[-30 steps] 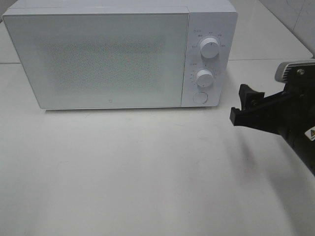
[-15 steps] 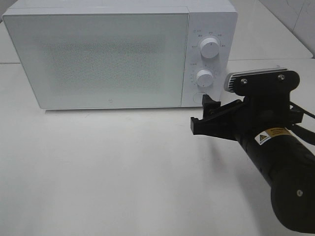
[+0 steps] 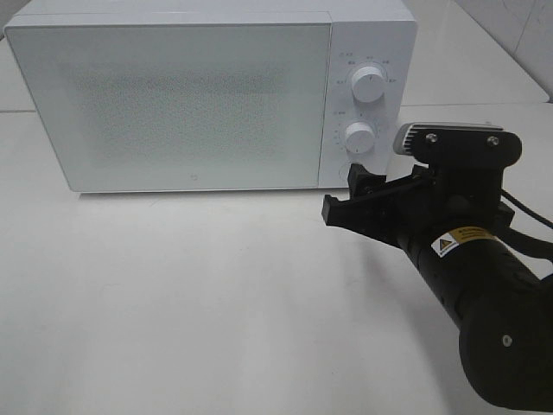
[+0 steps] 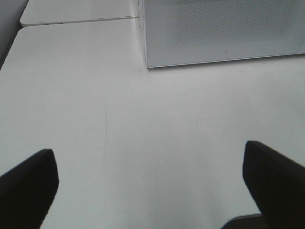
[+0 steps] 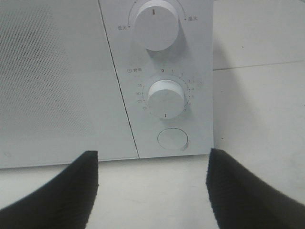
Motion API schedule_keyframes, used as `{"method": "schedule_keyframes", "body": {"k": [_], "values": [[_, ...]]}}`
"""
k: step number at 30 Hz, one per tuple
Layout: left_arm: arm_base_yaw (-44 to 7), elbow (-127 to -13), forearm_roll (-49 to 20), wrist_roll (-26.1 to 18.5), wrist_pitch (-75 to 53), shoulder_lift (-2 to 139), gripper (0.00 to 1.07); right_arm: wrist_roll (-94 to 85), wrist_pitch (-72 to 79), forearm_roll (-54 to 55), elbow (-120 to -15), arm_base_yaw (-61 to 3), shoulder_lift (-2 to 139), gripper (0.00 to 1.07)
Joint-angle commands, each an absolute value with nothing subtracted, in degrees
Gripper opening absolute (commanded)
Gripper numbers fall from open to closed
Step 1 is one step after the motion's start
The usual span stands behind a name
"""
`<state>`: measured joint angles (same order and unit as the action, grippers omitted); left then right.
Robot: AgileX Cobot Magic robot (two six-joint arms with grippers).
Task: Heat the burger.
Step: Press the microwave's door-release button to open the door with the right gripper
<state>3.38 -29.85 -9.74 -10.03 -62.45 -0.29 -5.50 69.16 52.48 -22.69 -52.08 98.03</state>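
Note:
The burger is out of view. A white microwave [image 3: 173,95] stands at the back of the table with its door shut. My right gripper [image 3: 341,194] hovers just in front of the lower end of the control panel, open and holding nothing. In the right wrist view its dark fingers [image 5: 62,191] frame the round button [image 5: 172,139], with the timer knob [image 5: 165,98] and the upper knob [image 5: 156,24] above it. My left gripper [image 4: 150,191] shows only in the left wrist view, open wide over bare table, well short of the microwave's corner [image 4: 145,64].
The white table [image 3: 173,303] spreads in front of the microwave. A seam between table tops [image 4: 76,20] runs behind it. The right arm's black body [image 3: 484,303] fills the lower right of the high view.
The right arm has swung in from the right edge toward the left, and its gripper now sits in front of the microwave's control panel. The left gripper has not moved.

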Motion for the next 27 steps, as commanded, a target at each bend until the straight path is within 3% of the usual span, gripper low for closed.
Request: {"method": "schedule_keyframes", "body": {"k": [1, 9, 15, 17, 27], "values": [[3.6, -29.7, -9.9, -10.1, -61.7, -1.3, 0.98, 4.9, 69.3, 52.3, -23.3, -52.4, 98.1, 0.51], [3.6, -29.7, -9.9, -10.1, -61.7, -1.3, 0.98, 36.9, 66.4, 52.3, -23.3, -52.4, 98.1, 0.26], [3.6, -29.7, -9.9, -10.1, -61.7, -1.3, 0.98, 51.6, 63.2, 51.8, -23.3, -52.4, 98.1, 0.15], [3.6, -29.7, -9.9, -10.1, -61.7, -1.3, 0.98, 56.5, 61.5, 51.7, -23.3, -52.4, 98.1, 0.02], [3.6, -29.7, -9.9, -10.1, -61.7, -1.3, 0.98, 68.4, 61.5, 52.3, -23.3, -52.3, 98.1, 0.00]]}}
